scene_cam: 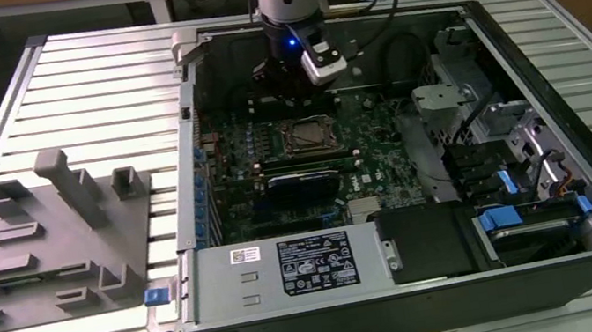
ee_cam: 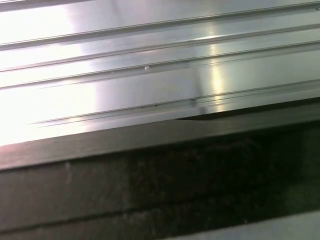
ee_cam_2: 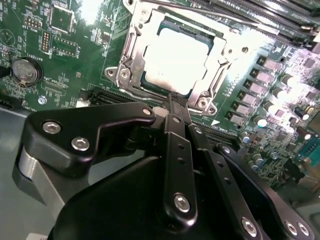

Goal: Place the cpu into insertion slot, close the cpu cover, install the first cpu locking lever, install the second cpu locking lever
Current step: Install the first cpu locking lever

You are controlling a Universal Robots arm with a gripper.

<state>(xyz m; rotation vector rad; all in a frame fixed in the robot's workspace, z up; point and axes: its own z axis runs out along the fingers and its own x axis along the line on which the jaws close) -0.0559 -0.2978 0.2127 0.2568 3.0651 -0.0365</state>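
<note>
**Fig.** Open computer case (scene_cam: pixel 416 321) lying on slatted counter (scene_cam: pixel 81 84); arm enters from 12 o'clock in the exterior view.

(a) Claw (ee_cam_2: pixel 175 100): fingers pressed together, nothing seen between them. It hangs inside the case just above the green circuit board (ee_cam_2: pixel 65 60). It sits at approx. 12 o'clock of the insertion slot (scene_cam: pixel 287 139) in the exterior view, close but apart. In the second wrist view the tips sit just short of the socket's near edge.

(b) Cpu (ee_cam_2: pixel 175 57): lies flat in the slot, bright metal face up, w/ no tilt apparent.

(c) Cpu cover (ee_cam_2: pixel 216 75): silvery frame appears down over the chip, w/ the face showing through the cut-out.

(d) Levers: a thin rod runs along the socket's far side in the second wrist view; latched or free can't be told.

Status (judged): steps 1–2 look done; both lever steps unconfirmed, prob. pending. Grey fixture (scene_cam: pixel 45 232) lies on the counter at 9 o'clock of the case.
</note>
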